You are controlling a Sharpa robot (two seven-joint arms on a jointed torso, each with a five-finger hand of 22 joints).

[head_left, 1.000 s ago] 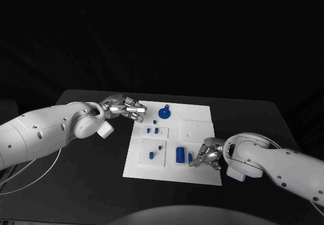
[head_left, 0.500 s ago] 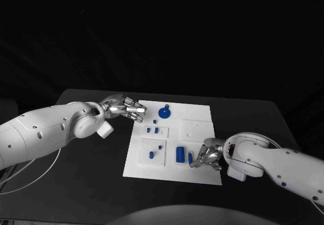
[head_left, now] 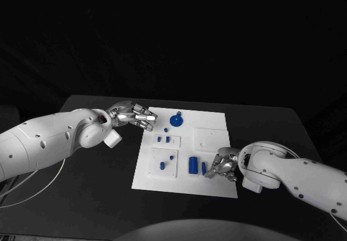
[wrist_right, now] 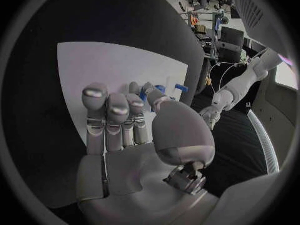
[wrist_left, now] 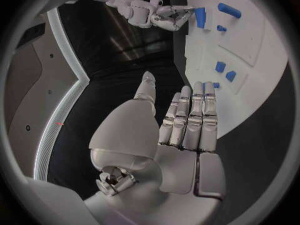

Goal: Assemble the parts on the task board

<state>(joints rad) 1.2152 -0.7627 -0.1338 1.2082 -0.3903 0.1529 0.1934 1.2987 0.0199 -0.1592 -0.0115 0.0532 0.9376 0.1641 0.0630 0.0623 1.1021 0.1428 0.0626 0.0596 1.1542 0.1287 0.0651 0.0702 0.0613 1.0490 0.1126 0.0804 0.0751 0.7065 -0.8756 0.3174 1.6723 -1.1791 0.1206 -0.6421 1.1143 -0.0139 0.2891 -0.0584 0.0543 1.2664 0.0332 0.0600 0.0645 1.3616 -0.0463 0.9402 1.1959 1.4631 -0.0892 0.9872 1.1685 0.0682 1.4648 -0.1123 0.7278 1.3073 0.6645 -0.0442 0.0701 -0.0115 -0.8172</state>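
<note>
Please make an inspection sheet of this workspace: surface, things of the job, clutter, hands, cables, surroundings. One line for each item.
Surface: black table, with the white task board in its middle.
Job's things: blue parts on the board: a round part at the far end, small parts mid-board, a larger cylinder and a slim part at the near end.
Clutter: nothing seen.
Hands: left hand at the board's far left corner, fingers together, holding nothing; right hand at the slim part, fingers closed, not holding it.
Cables: a thin pale cable under the left arm.
Surroundings: dark; shelves and equipment in the background.
</note>
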